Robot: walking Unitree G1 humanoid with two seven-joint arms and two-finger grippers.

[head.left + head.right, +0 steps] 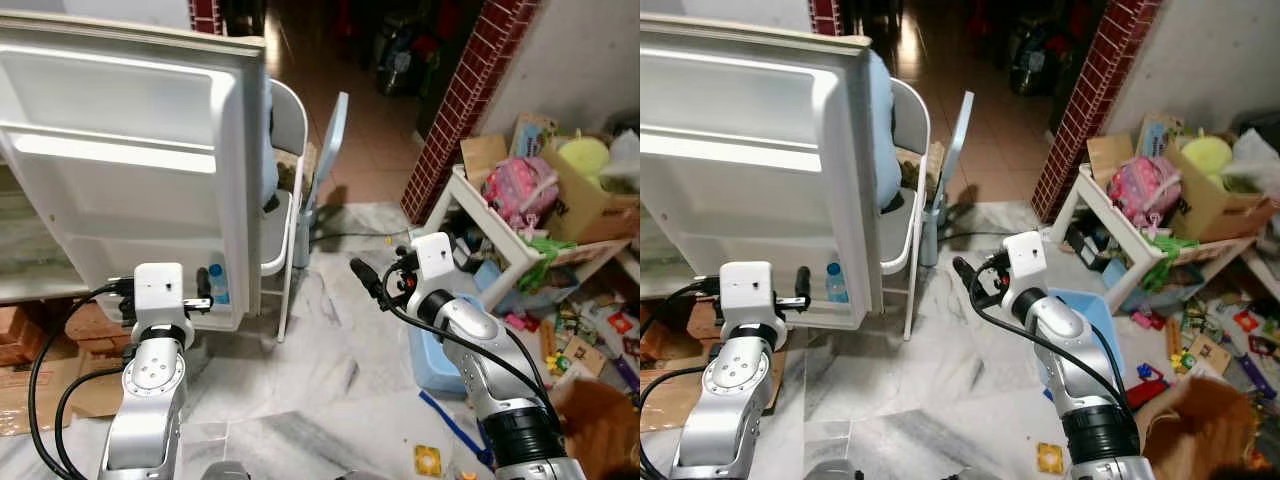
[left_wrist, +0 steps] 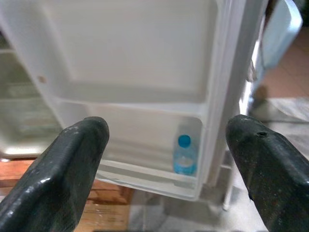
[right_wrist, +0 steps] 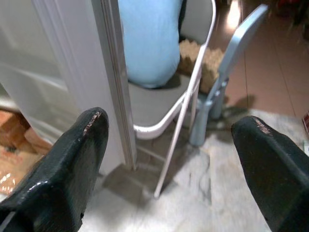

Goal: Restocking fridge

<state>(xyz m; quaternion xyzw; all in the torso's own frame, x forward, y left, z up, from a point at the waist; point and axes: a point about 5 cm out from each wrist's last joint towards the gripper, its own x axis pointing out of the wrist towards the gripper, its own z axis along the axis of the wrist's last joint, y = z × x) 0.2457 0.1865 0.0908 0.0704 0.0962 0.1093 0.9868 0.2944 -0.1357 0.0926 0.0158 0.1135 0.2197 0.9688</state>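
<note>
Clear plastic, blue-capped, the water bottle [image 2: 185,155] stands upright in the right corner of the fridge door [image 1: 130,170] bottom shelf. It looks light, smooth, somewhat crushable; mid-body is the best hold. The left claw [image 2: 166,169] faces it, spread and empty; the right claw [image 3: 174,169] also gapes.

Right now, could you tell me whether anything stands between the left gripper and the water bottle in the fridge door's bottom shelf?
Nothing visible does. The left gripper is open and aimed at the water bottle, which stands upright in the corner of the fridge door's bottom shelf. Only the shelf's low front lip crosses the bottle's base; its cap and upper body are exposed.
</note>
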